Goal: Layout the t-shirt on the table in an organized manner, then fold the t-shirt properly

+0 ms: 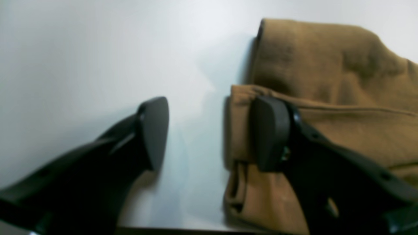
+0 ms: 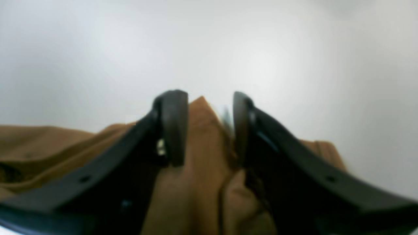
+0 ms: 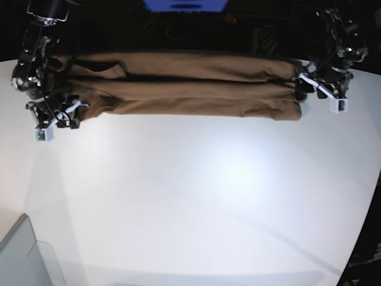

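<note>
Left hand (image 1: 209, 133), right hand (image 2: 209, 129): matte black curved fingers (small holes along them); white wrist brackets.

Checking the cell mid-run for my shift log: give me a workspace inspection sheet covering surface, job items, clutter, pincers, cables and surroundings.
Surface: white table, bare across its near part.
Job's things: tan t-shirt folded into a long band along the table's far edge.
Clutter: a pale translucent thing at the base view's near left corner; cannot tell what.
Pincers: left pincer open, one finger over the shirt's end, the other over bare table. Right pincer straddles a raised fold; grip cannot be told.
Cables: dark wiring behind the table, blurred.
Surroundings: dark, a blue shape at the back.
</note>
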Available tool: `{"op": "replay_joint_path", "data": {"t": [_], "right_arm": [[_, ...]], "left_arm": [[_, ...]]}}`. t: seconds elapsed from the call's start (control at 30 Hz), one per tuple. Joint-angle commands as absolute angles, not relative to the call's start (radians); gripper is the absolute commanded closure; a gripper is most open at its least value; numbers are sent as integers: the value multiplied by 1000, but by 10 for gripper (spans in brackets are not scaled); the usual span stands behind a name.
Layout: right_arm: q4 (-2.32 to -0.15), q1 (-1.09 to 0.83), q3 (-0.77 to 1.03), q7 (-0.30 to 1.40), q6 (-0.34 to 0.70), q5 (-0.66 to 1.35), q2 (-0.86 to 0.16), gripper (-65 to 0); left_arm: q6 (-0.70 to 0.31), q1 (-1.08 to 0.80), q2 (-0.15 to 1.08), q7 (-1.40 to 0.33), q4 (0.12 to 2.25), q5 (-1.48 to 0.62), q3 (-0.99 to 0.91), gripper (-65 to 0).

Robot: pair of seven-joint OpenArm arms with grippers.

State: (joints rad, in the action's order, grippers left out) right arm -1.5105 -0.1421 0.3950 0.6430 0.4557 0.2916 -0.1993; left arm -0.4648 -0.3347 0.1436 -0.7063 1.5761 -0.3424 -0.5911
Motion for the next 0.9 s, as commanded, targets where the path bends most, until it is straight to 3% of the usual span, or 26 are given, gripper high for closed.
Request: {"op": "replay_joint_path", "data": {"t": [0.0, 0.67, 0.77, 0.87], "right_arm": [[-1524, -133, 398, 621, 460, 305, -213, -273], [-1469, -111, 318, 616, 460, 305, -213, -270], [-1469, -111, 326, 616, 460, 305, -213, -229], [-1469, -111, 328, 616, 460, 305, -216, -123]], "left_arm": [[-467, -335, 151, -710, 1587, -348, -593, -394], [-467, -332, 150, -710, 1586, -348, -593, -394], [-467, -332, 150, -710, 1584, -348, -593, -394], [-467, -332, 150, -710, 1584, -348, -593, -394]]}}
